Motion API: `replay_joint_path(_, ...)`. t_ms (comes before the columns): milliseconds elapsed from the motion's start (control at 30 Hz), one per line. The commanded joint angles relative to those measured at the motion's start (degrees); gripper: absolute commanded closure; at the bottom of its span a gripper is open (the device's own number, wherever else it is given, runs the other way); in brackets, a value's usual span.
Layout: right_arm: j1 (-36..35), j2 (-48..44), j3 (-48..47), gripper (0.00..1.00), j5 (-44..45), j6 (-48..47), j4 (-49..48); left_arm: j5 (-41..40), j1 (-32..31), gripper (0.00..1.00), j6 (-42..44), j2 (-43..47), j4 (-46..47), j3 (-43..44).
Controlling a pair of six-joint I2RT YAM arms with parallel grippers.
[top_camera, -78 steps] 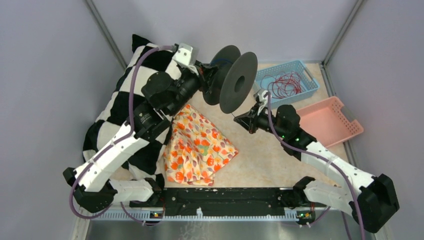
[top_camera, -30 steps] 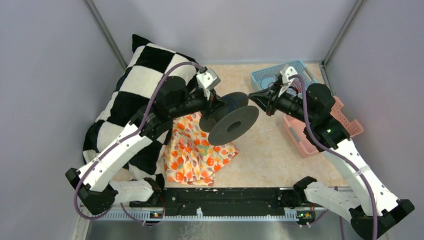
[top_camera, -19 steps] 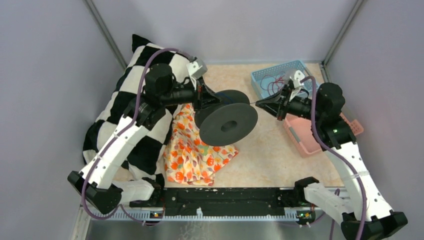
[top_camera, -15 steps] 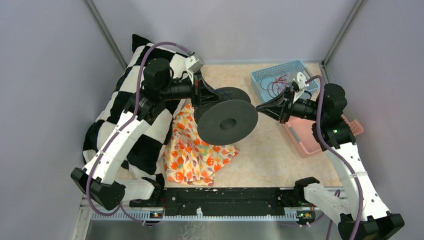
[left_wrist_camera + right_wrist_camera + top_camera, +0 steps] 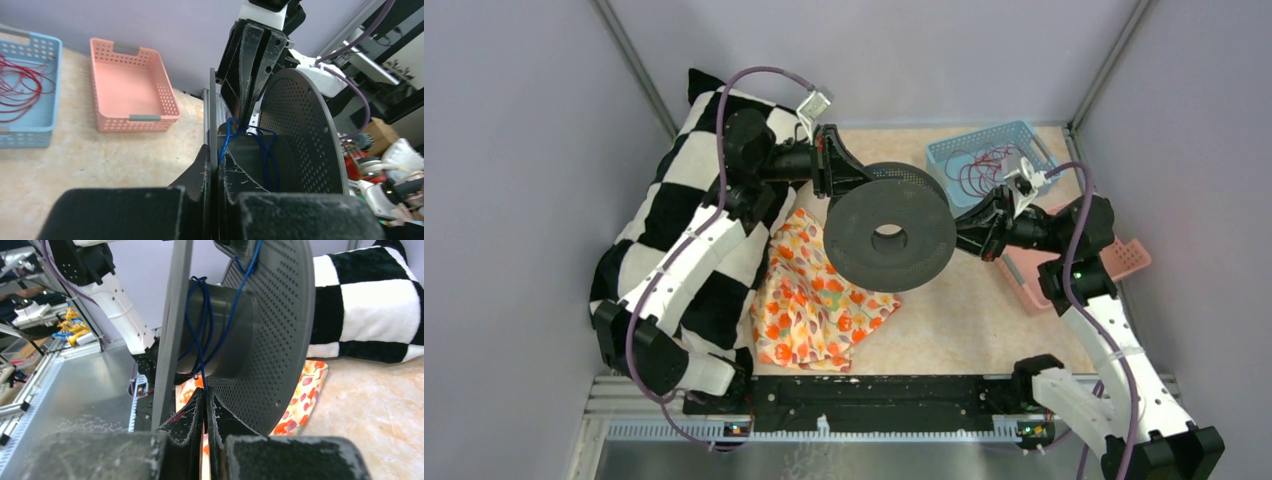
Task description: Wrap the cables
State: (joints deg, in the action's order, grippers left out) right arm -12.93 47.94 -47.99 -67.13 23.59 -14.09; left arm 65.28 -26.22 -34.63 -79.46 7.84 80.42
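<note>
A black spool (image 5: 889, 238) is held in the air over mid-table, one flange facing up. My left gripper (image 5: 849, 180) is shut on the edge of one perforated flange (image 5: 212, 110); the other lies to the right. A very thin cable, dark blue here (image 5: 270, 160), runs in a few loose turns round the hub. My right gripper (image 5: 964, 232) is at the spool's right side, shut on this cable (image 5: 200, 355), which rises from its fingertips (image 5: 205, 395) to the hub (image 5: 225, 330) and over a perforated flange.
A blue basket (image 5: 984, 133) with red wires (image 5: 984, 165) stands at the back right. A pink basket (image 5: 1129, 257) lies under the right arm. A floral cloth (image 5: 819, 300) lies below the spool, and a checkered pillow (image 5: 684, 200) fills the left side.
The spool has turned until its flange faces up and has shifted slightly right. My left wrist has rolled with it. My right gripper has swung up round the spool's right side with the cable.
</note>
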Motion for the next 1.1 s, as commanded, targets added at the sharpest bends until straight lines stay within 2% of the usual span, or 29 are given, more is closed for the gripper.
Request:
replay_joint_path(0, 0.46, -1.72, 1.86, 1.00, 0.96, 7.73, -13.60, 2.40, 0.29, 1.00, -14.85, -1.55, 20.98, -1.99)
replay_joint_path(133, 0.29, -1.47, 7.15, 1.00, 3.09, 20.13, -33.99, -1.20, 0.29, 1.00, -18.56, -1.42, 29.29, -5.32)
replay_joint_path(300, 0.05, -1.01, 9.08, 1.00, 4.98, 22.94, -37.65, -8.00, 0.29, 1.00, -20.99, -0.22, 34.30, -9.15)
replay_joint_path(567, -0.08, -0.32, 12.86, 1.00, 13.26, 29.99, -47.14, -21.91, -0.39, 1.00, -37.64, -1.14, 56.20, -20.50)
replay_joint_path(700, -0.36, -0.48, 13.00, 1.00, 15.76, 28.11, -44.70, -25.56, -0.92, 1.00, -39.60, -1.36, 56.83, -22.47)
replay_joint_path(833, -0.38, -0.31, 10.55, 1.00, 17.84, 24.73, -33.38, -25.25, -0.91, 1.00, -43.72, -4.04, 54.61, -20.34)
replay_joint_path(933, -0.50, -0.13, 8.85, 1.00, 19.39, 23.21, -26.33, -28.79, -0.93, 1.00, -47.07, -4.94, 54.09, -20.59)
replay_joint_path(1067, -0.86, -0.50, 8.99, 1.00, 21.67, 24.08, -24.32, -35.91, -1.00, 1.00, -48.74, -3.92, 48.79, -22.37)
